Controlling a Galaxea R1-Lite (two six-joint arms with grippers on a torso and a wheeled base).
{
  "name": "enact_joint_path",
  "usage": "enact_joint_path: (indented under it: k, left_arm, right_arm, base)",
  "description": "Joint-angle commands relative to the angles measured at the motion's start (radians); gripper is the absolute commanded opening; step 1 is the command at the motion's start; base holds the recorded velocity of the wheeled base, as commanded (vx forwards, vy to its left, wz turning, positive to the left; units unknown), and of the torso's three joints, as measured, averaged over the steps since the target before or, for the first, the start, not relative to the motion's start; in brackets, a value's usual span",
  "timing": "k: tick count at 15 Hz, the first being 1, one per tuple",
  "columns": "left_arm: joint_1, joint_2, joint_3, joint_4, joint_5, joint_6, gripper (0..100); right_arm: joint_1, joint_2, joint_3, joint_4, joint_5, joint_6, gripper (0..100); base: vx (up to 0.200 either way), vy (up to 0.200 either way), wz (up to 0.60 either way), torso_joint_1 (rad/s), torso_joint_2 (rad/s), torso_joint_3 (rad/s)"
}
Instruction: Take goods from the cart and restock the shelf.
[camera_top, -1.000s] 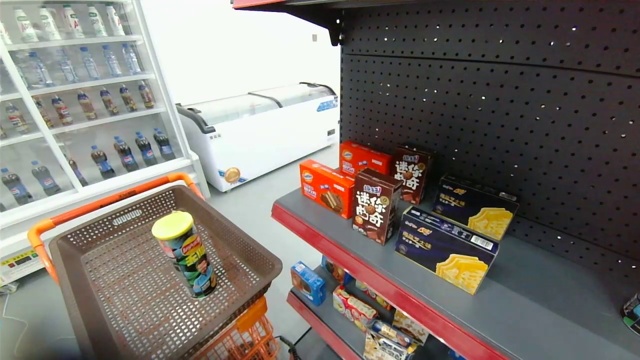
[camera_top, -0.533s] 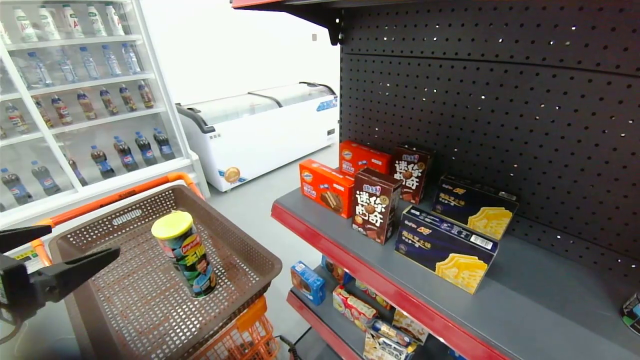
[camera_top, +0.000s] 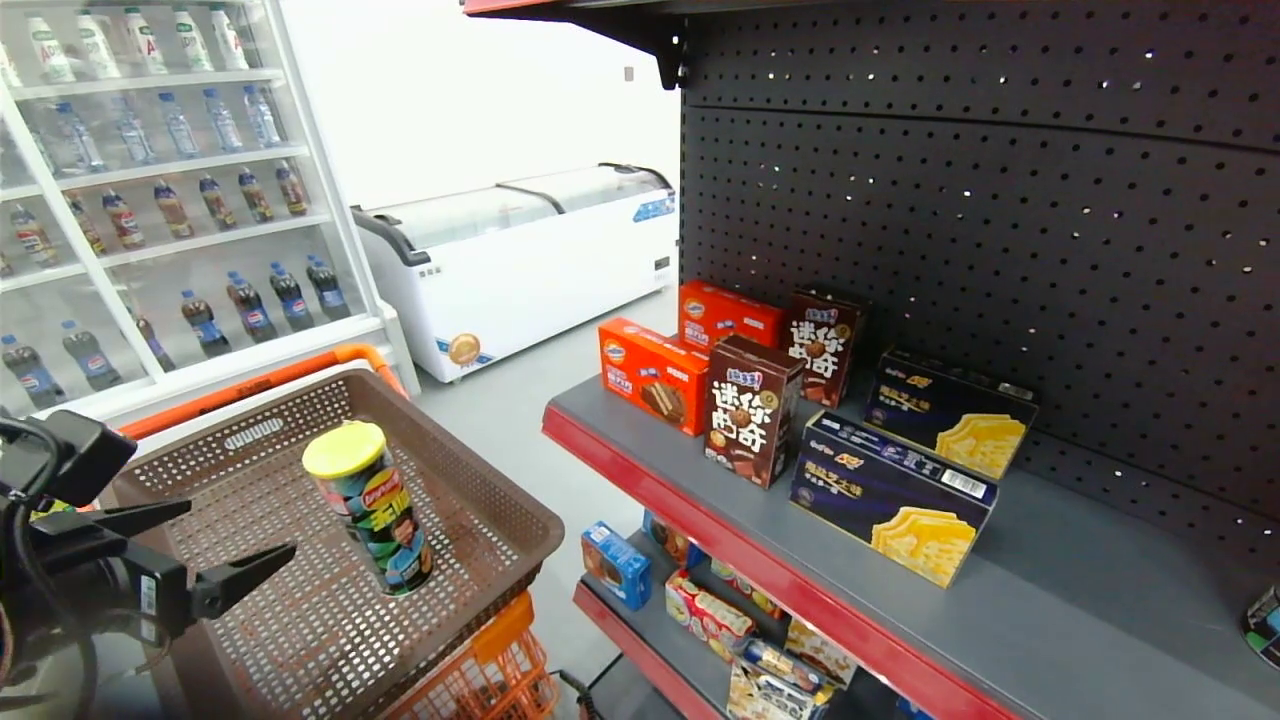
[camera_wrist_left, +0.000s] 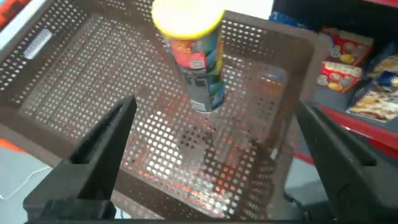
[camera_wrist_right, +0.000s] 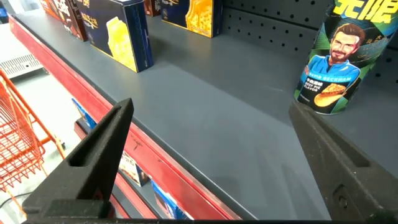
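Can (camera_top: 368, 505) upright in cart basket (camera_top: 470, 452), yellow lid up.
Left gripper (camera_top: 240, 528) hovers beside it, jaws wide and empty (right gripper (camera_wrist_right: 211, 106) likewise, over the shelf (camera_wrist_right: 217, 134)).

left pincer (camera_top: 240, 529): fingers spread wide, arm low at left | right pincer (camera_wrist_right: 211, 109): fingers spread wide

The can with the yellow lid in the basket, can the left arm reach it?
Probably yes. The left gripper hangs open over the open-topped basket, close beside the can. The can stands upright and alone, and nothing stands between it and the gripper.
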Motion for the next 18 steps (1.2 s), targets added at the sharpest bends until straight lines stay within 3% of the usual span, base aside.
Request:
enact_joint_path:
  k: [1, 9, 11, 18]
  left_arm:
    - [0.022, 0.124, 0.074, -0.093, 0.001, 0.0, 100]
    - [0.036, 0.402, 0.072, -0.375, -0.03, -0.002, 100]
    - [0.035, 0.454, 0.071, -0.414, -0.06, 0.0, 100]
    - [0.008, 0.629, 0.034, -0.581, -0.06, 0.001, 100]
  right_arm:
    - [0.0, 0.001, 0.0, 0.0, 0.0, 0.0, 100]
    - [0.0, 0.001, 0.0, 0.0, 0.0, 0.0, 100]
    - [0.0, 0.001, 0.0, 0.0, 0.0, 0.0, 100]
    - [0.0, 0.001, 0.0, 0.0, 0.0, 0.0, 100]
  base:
    - [0.0, 0.0, 0.0, 0.0, 0.0, 0.0]
    - [0.0, 0.0, 0.0, 0.0, 0.0, 0.0]
    - [0.0, 0.0, 0.0, 0.0, 0.0, 0.0]
    - [0.0, 0.0, 0.0, 0.0, 0.0, 0.0]
